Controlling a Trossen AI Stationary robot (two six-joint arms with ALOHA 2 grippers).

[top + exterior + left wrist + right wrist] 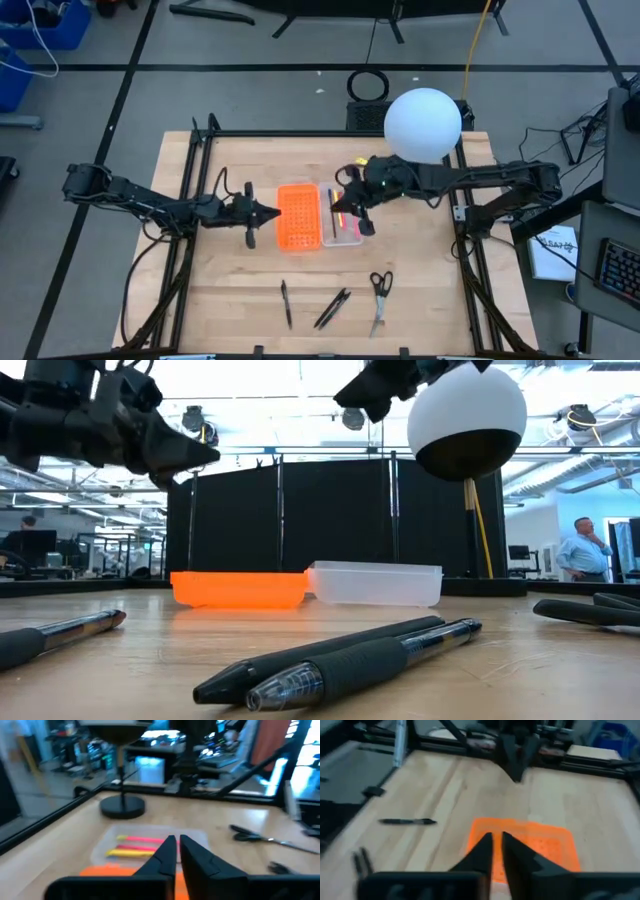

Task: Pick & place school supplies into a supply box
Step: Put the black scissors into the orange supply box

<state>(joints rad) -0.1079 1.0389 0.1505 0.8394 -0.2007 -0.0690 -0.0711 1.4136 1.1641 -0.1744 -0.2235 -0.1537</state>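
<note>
Left gripper (272, 212) fingers clenched empty beside the box (318, 215), right gripper (348, 205) fingers clenched empty above it, pens (332, 308) on the surface (420, 280) apart

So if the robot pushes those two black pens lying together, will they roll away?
Probably a bit. The two black round-barrelled pens lie loose on smooth flat wood, so a sideways nudge would likely roll them. Their rubbery-looking grips might slow that.

A lab: framed wooden table (420, 300), black partition screens (330, 520), monitors (30, 545) behind
</note>
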